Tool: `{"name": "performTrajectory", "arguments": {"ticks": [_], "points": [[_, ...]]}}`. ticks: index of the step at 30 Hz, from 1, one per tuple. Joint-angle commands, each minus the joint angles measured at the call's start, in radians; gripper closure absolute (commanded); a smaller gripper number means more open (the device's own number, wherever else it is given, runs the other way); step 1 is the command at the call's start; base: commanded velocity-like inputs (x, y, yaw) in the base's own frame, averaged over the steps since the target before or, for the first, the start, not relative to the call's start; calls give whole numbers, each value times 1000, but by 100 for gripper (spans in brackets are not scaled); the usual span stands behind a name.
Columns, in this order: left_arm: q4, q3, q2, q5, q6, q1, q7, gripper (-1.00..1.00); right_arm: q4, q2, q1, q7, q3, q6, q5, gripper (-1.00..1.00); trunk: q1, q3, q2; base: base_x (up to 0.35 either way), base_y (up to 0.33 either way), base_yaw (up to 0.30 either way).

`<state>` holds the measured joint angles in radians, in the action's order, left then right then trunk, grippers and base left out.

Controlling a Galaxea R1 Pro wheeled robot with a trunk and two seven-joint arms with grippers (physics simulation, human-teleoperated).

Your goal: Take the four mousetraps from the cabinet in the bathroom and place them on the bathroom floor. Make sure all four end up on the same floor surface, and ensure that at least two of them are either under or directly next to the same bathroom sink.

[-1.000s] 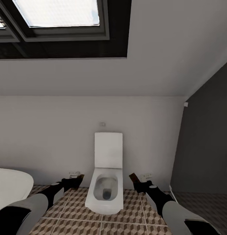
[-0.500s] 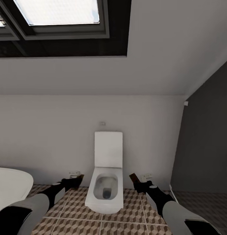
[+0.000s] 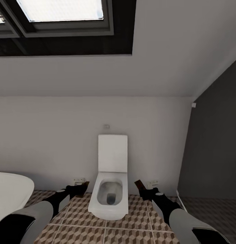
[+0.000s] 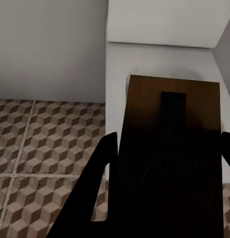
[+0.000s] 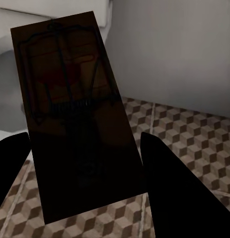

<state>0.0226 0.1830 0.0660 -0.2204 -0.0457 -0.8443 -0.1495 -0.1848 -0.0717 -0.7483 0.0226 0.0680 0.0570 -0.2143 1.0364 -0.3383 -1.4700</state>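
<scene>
Two mousetraps are seen carried, one in each gripper, in a bathroom with a cube-patterned tile floor (image 3: 107, 234). In the head view, the left gripper (image 3: 78, 187) and the right gripper (image 3: 142, 188) are held out low on either side of one white toilet (image 3: 109, 195), its lid raised against the pale wall. A brown wooden corner of the left mousetrap (image 3: 84, 184) is seen past the left fingertips, and the right mousetrap (image 3: 138, 184) juts likewise from the right gripper.

In the left wrist view, the left gripper (image 4: 164, 188) is closed on its mousetrap (image 4: 169, 144), one dark finger (image 4: 97, 191) being pressed along each long edge of the flat board, with the toilet (image 4: 159, 44) and the floor (image 4: 45, 144) seen beyond. In the right wrist view, the right gripper (image 5: 85, 168) is clamped on the second mousetrap (image 5: 70, 109), whose thin wire parts can be made out on the upper face; the board is held tilted above the floor (image 5: 194, 144).

One rounded white rim of a bathtub (image 3: 11, 195) is seen at the head view's left edge. Two small pale parts of the robot's wrists are seen low against the wall, one on each side of the toilet. A skylight (image 3: 61, 10) is set into the sloped ceiling overhead, and a dark grey wall (image 3: 216, 142) stands on the right.
</scene>
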Motion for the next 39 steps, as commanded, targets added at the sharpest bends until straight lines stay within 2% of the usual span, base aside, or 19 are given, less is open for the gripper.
{"name": "performTrajectory", "arguments": {"ticks": [1,20,23,30,39], "points": [[-1,9,0,-8,-4,-1,-1,100,-2,-1,0,1,7,6,-10,100,4,-4,-8,0,0,0],[-1,11,12,-9,-2,-1,-3,100,2,5,0,-13,9,-2,-8,100,77,-64,-141,0,0,0],[-1,11,14,-8,-1,-1,-4,100,2,7,0,-14,18,-4,3,100,88,-73,-162,0,0,0],[0,10,20,-7,1,-1,-6,100,2,10,0,-39,77,-9,53,100,115,-95,-211,0,0,0],[0,10,47,-8,1,-1,-12,100,3,10,0,-47,90,-46,62,100,150,-123,-274,0,0,0]]}}
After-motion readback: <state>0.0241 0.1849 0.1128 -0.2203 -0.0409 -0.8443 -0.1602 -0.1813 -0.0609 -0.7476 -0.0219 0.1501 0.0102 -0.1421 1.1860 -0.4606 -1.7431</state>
